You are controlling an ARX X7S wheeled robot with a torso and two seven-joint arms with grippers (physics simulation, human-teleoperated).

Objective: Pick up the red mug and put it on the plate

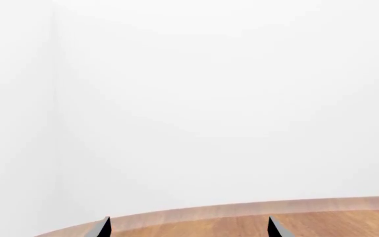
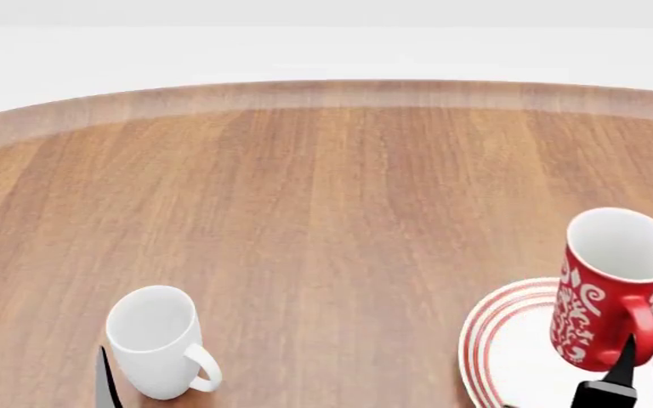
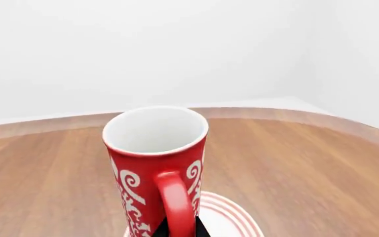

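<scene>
Two mugs: red mug, white mug; one plate.

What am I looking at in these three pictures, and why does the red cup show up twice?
These are computer-drawn views from a two-armed robot that a person steers. One camera sits on its head and looks down over a round wooden table. The other two sit near each hand.

From the head you see a plain white mug standing at the left, and at the right the red mug over the plate with red rings. The right hand is at the mug's handle; whether the mug already rests on the plate I cannot tell.

The right hand's own camera shows that same mug close up, hence twice. The left hand shows only two dark fingertips set apart, holding nothing, facing a white wall.
</scene>
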